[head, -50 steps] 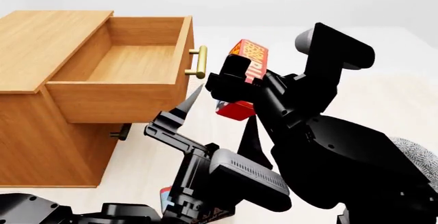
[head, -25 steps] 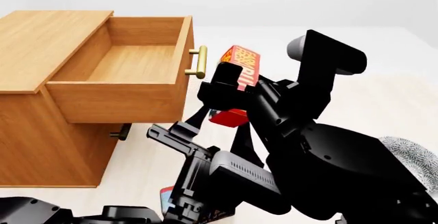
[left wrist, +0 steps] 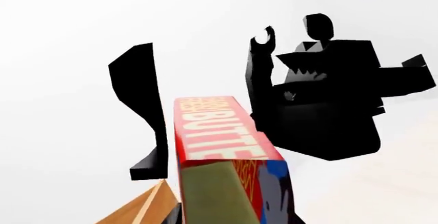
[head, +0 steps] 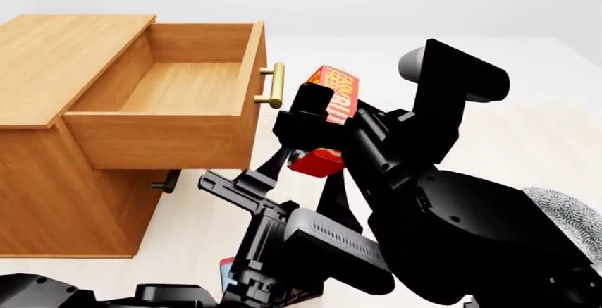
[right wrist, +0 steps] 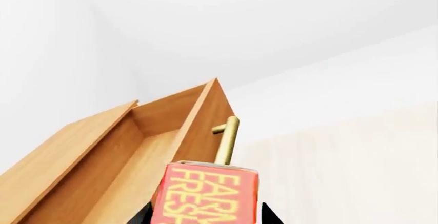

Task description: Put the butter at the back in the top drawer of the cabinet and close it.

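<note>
The butter, a red box with yellow lettering, is held in the air just right of the brass handle of the top drawer. The drawer is pulled out of the cabinet and its wood interior is bare. My right gripper is open around the butter. The right wrist view shows the butter pointing at the drawer. My left gripper is shut on the butter's lower end. The left wrist view looks up at the butter between the right gripper's fingers.
A red-and-blue box lies on the light surface at the bottom, mostly hidden by my left arm. A lower drawer's handle sticks out under the open drawer. A grey speckled object shows at the right edge.
My right gripper has carried the butter a little left, closer to the drawer handle. My left gripper has shifted slightly and closed on the butter's lower end.
</note>
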Robot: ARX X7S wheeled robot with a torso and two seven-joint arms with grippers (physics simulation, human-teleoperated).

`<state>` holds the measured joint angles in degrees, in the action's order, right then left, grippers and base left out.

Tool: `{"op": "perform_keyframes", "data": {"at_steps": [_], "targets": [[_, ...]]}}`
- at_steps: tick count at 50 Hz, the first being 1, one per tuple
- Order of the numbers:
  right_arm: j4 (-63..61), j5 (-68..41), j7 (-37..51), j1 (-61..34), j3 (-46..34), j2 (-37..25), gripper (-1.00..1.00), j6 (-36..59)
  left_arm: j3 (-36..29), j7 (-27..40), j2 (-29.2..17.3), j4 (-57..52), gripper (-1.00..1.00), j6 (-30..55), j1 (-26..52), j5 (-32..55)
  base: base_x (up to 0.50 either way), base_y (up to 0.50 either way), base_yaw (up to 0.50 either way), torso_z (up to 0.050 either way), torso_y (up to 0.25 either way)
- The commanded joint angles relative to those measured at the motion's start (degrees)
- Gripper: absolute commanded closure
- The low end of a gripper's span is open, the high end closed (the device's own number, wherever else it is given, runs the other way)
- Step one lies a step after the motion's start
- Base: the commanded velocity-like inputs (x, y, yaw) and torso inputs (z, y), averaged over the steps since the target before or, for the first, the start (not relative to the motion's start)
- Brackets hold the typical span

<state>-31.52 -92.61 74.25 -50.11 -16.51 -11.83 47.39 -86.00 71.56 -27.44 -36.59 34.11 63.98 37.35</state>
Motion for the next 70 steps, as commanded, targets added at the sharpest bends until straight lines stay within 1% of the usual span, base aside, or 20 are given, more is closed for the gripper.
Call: {"op": "perform_keyframes", "data": {"at_steps": [1, 12, 16, 22, 29, 38, 42, 48, 55, 63, 70], "targets": [[-0.6, -1.1, 0.4, -0.6, 0.5, -0.9, -1.00, -0.3, 0.8, 0.0, -1.0, 0.0, 1.00, -0.7, 0.2, 0.9, 0.00, 0.00, 0.00, 0.000, 0.000], [-4.5, -4.8, 3.3, -1.3, 1.6, -2.9, -1.00, -0.8, 3.0, -1.9, -3.8, 1.3, 1.00, -2.9, 1.0, 1.8, 0.00, 0.00, 0.00, 0.001, 0.001], [-6.2, -6.6, 4.3, -1.1, 2.4, -4.2, -1.00, -1.2, 4.9, -2.7, -5.6, 2.0, 1.00, -3.4, 2.1, 3.1, 0.00, 0.00, 0.00, 0.000, 0.003], [-9.0, -8.9, 5.2, -0.5, 4.1, -6.4, -1.00, -2.0, 7.6, -3.3, -7.9, 1.7, 1.00, -1.9, 5.2, 5.7, 0.00, 0.00, 0.00, 0.000, 0.000], [-10.9, -7.8, 2.5, 3.2, 6.3, -8.8, -1.00, -2.4, 10.9, -3.0, -10.6, -0.6, 1.00, 1.6, 10.0, 9.8, 0.00, 0.00, 0.00, 0.000, 0.001], [-11.7, -5.4, -1.5, 6.1, 8.3, -11.6, -1.00, -2.0, 13.5, -4.0, -13.2, -0.7, 1.00, 3.8, 13.9, 12.6, 0.00, 0.00, 0.00, 0.001, 0.001], [-12.0, -2.7, -3.5, 7.4, 9.3, -13.0, -1.00, -1.7, 14.2, -4.8, -14.7, -0.2, 1.00, 4.1, 14.8, 13.2, 0.00, 0.00, 0.00, 0.000, 0.000], [-12.6, 8.2, -10.8, 10.7, 10.5, -15.2, -1.00, -1.0, 15.0, -5.9, -16.8, 0.3, 1.00, 4.1, 15.5, 13.6, 0.00, 0.00, 0.00, 0.000, 0.002], [-11.8, 15.1, -15.6, 14.2, 10.7, -16.6, -1.00, -1.8, 15.3, -6.8, -18.2, 0.6, 1.00, 3.9, 15.8, 13.5, 0.00, 0.00, 0.00, 0.001, 0.001], [-13.9, 25.3, -18.7, 16.3, 8.4, -18.5, -1.00, -1.9, 16.6, -9.0, -19.4, 2.2, 1.00, 2.0, 15.8, 14.6, 0.00, 0.00, 0.00, 0.000, 0.001], [-16.4, 32.4, -20.4, 16.7, 5.0, -20.1, -1.00, -1.4, 19.5, -11.4, -20.7, 4.2, 1.00, -2.2, 15.0, 17.7, 0.00, 0.00, 0.00, 0.000, 0.001]]}}
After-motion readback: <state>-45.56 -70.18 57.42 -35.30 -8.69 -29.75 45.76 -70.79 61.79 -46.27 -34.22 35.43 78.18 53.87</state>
